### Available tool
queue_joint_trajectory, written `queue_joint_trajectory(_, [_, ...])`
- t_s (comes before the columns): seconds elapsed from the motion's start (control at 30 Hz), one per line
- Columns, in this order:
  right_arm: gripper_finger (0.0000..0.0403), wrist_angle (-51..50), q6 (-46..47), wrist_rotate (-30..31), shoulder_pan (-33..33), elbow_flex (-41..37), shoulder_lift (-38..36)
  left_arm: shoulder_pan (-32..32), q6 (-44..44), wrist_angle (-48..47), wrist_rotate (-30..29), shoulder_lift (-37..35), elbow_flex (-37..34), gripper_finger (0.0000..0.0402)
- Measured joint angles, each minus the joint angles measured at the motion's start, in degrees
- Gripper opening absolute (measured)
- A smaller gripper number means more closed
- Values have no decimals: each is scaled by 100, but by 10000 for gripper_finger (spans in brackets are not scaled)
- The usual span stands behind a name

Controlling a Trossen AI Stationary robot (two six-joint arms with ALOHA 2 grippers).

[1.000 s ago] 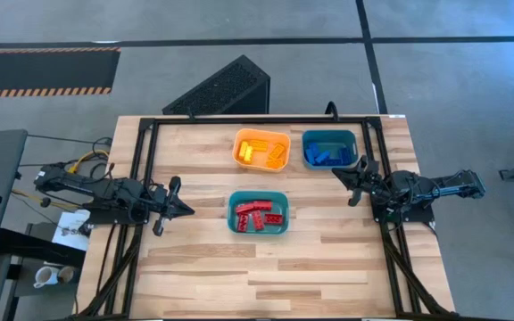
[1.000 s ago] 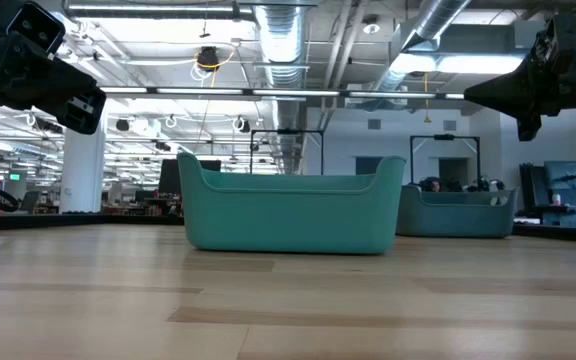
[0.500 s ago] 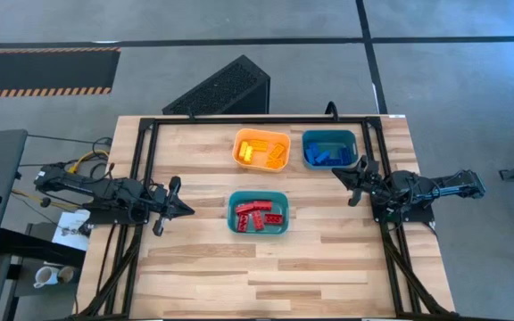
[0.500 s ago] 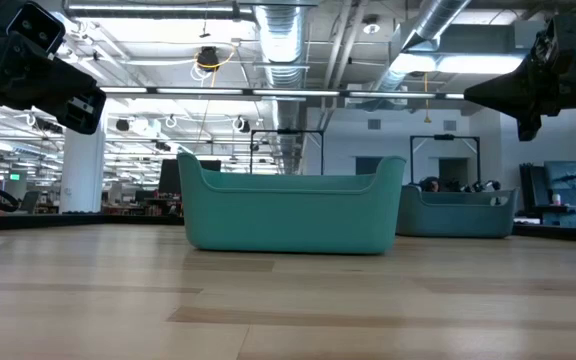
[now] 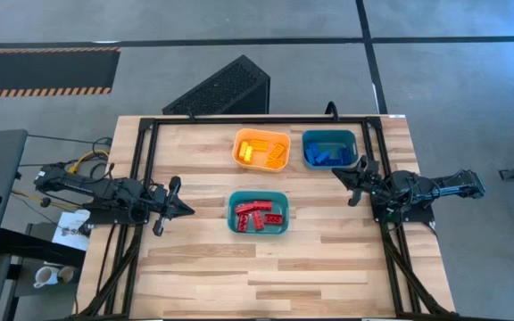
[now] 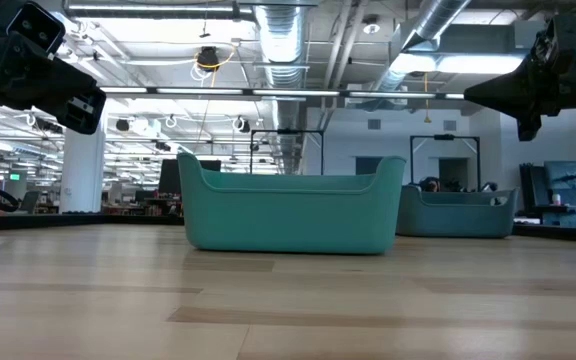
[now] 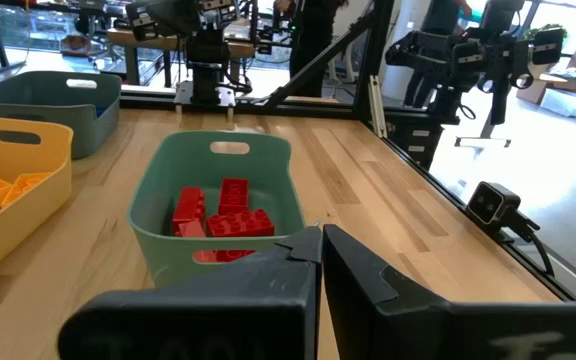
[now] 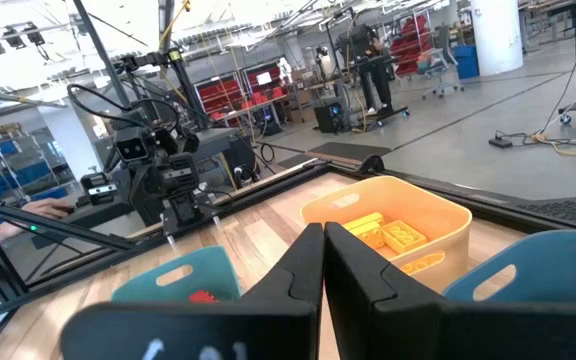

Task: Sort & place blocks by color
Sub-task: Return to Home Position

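Red blocks (image 5: 259, 215) lie in the teal bin (image 5: 234, 220) at the table's middle, also seen as red blocks (image 7: 223, 213) in the left wrist view. Yellow blocks (image 5: 261, 151) sit in the orange bin (image 5: 237, 144), and blue blocks (image 5: 326, 156) in the dark blue bin (image 5: 307, 141) at the far side. My left gripper (image 5: 188, 209) hovers shut to the left of the teal bin. My right gripper (image 5: 336, 173) hovers shut just in front of the blue bin. Neither holds anything.
A black metal frame (image 5: 239, 119) borders the table's far and side edges. In the low view the teal bin (image 6: 290, 211) stands on the wood with bare tabletop in front of it. A black perforated box (image 5: 226, 87) stands on the floor beyond the far edge.
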Motion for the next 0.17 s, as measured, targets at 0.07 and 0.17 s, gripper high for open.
queue_joint_trajectory(0.07, [36, 0, 2, 0, 0, 1, -1, 0, 0, 0, 0, 0, 0, 0])
queue_joint_trajectory(0.17, [36, 0, 1, 1, -1, -1, 1, 0, 0, 0, 0, 0, 0, 0])
